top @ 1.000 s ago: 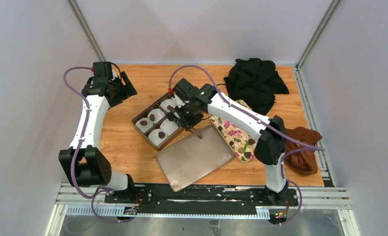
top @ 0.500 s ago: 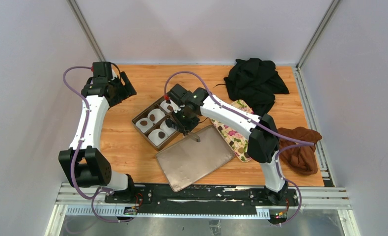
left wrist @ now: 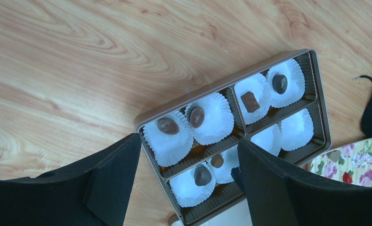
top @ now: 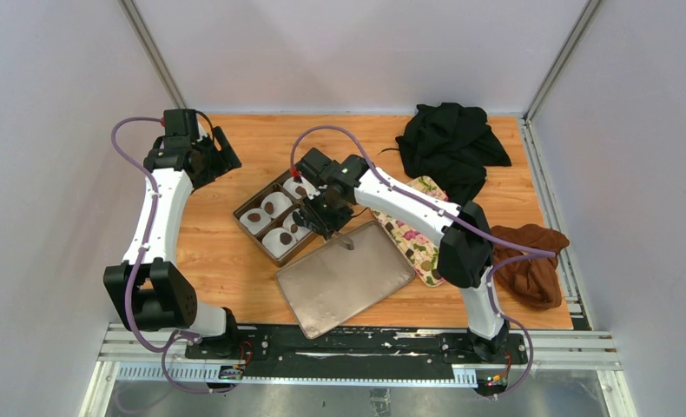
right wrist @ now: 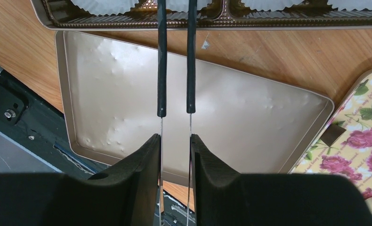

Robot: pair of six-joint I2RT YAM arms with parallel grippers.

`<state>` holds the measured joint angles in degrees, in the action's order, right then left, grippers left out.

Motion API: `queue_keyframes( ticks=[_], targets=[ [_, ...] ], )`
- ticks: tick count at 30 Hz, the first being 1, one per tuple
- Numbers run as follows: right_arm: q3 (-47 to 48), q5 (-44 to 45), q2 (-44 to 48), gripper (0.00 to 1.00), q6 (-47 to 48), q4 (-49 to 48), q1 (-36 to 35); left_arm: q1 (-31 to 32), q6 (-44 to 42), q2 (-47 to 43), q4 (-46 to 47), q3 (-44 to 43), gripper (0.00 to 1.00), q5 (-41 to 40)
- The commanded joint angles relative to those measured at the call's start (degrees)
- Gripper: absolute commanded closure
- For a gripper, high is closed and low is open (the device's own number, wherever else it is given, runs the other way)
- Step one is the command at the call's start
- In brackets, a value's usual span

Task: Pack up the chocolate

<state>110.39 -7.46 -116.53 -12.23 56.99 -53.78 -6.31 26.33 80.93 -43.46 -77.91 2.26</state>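
The brown box [top: 274, 217] holds white paper cups. Several small dark chocolate pieces lie in the cups, such as one [left wrist: 168, 126] in the far row and one [left wrist: 202, 175] in the near row. My right gripper [right wrist: 175, 146] is shut on metal tongs [right wrist: 161, 56] with black sleeves, and it shows over the box's near right part in the top view [top: 318, 213]. The tongs' tips are out of the right wrist view. A dark tip [left wrist: 237, 176] shows beside a small piece [left wrist: 217, 161] in a near cup. My left gripper [left wrist: 189, 188] is open and empty, high at the far left [top: 218, 156].
The box's gold lid [top: 344, 278] lies upside down in front of the box. A flower-print tray [top: 413, 239] with a few pieces lies to the right. A black cloth [top: 452, 143] is at the far right and a rust-brown cloth [top: 530, 261] at the right edge.
My right gripper has moved down a little with the tongs, still over the box's near row. A small piece now shows in a near cup. The left arm has not moved.
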Motion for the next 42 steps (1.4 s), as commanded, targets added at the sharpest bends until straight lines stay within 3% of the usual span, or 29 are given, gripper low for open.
queue_keyframes(
  ticks=[1, 6, 11, 16, 23, 42],
  targets=[
    [1.01, 3.07, 3.48, 0.71, 0.47, 0.85, -0.09, -0.42, -0.5, -1.92, -0.55, 0.42, 0.2, -0.88],
    [-2.85, 10.07, 12.04, 0.75, 0.12, 1.09, 6.34, -0.44, -0.31, -2.09, -0.56, 0.39, 0.2, -0.84],
    [-16.33, 10.65, 22.76, 0.74, -0.62, 0.54, 19.53, -0.42, -0.14, -1.54, -0.5, 0.16, 0.2, -0.35],
    [-28.11, 10.51, 28.87, 0.7, 0.15, 0.75, 25.85, -0.42, 0.2, -1.1, -0.28, -0.02, 0.2, 0.28],
    [-32.81, 9.88, 27.09, 0.67, 2.54, -1.68, 26.47, -0.41, 0.52, -0.37, -0.1, -0.01, 0.2, 1.15],
    [-30.56, 13.0, 17.43, 0.59, 6.08, -6.54, 24.16, -0.45, 0.39, -0.65, 0.06, -0.57, 0.2, -0.14]
  ],
)
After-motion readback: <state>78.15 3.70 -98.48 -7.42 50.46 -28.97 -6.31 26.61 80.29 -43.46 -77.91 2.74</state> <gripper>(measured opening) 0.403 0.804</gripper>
